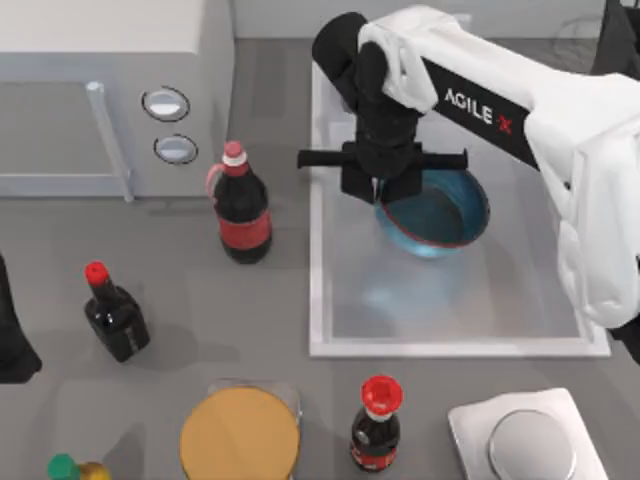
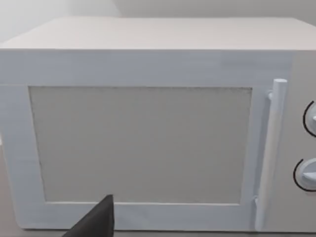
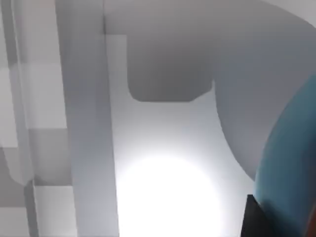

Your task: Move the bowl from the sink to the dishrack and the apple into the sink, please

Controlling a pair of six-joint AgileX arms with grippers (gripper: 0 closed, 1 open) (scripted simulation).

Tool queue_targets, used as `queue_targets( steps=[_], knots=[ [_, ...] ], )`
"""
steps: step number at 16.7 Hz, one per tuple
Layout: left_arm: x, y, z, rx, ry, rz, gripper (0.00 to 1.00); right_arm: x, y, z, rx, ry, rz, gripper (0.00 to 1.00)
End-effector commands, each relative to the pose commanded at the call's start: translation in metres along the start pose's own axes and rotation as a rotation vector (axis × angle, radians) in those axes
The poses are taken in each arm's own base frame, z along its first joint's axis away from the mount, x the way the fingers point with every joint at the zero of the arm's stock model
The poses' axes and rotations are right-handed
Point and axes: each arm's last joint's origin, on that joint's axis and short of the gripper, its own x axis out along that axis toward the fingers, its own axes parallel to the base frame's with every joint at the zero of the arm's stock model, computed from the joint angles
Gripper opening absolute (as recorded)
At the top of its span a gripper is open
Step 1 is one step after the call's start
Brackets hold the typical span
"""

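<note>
My right gripper (image 1: 385, 192) sits over the left rim of the bowl (image 1: 437, 212), which hangs tilted above the sink (image 1: 318, 300); fingers appear pinched on that rim. The bowl extends rightward from it. My left arm (image 1: 12, 340) is parked far left

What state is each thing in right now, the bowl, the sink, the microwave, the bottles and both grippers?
bowl: tilted above the sink, right gripper at its rim
sink: empty
microwave: door closed
cola bottle: upright, capped
small cola bottle: upright, capped
dark sauce bottle: upright, capped
right gripper: at the bowl's rim
left gripper: parked at the table's left edge
</note>
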Motion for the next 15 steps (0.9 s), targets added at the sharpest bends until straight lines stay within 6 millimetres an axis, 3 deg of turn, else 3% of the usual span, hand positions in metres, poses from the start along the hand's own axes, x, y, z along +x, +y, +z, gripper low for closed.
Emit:
queue_targets(
  steps=[4,10,15],
  knots=[
    [0.000,0.000,0.000,0.000,0.000,0.000,1.00,-0.086,0.010,-0.032,0.030,-0.001,-0.014,0.00],
    [0.000,0.000,0.000,0.000,0.000,0.000,1.00,-0.215,0.012,-0.127,0.021,0.002,-0.014,0.00],
    [0.000,0.000,0.000,0.000,0.000,0.000,1.00,-0.281,-0.009,-0.201,-0.017,0.003,0.004,0.00]
  ],
)
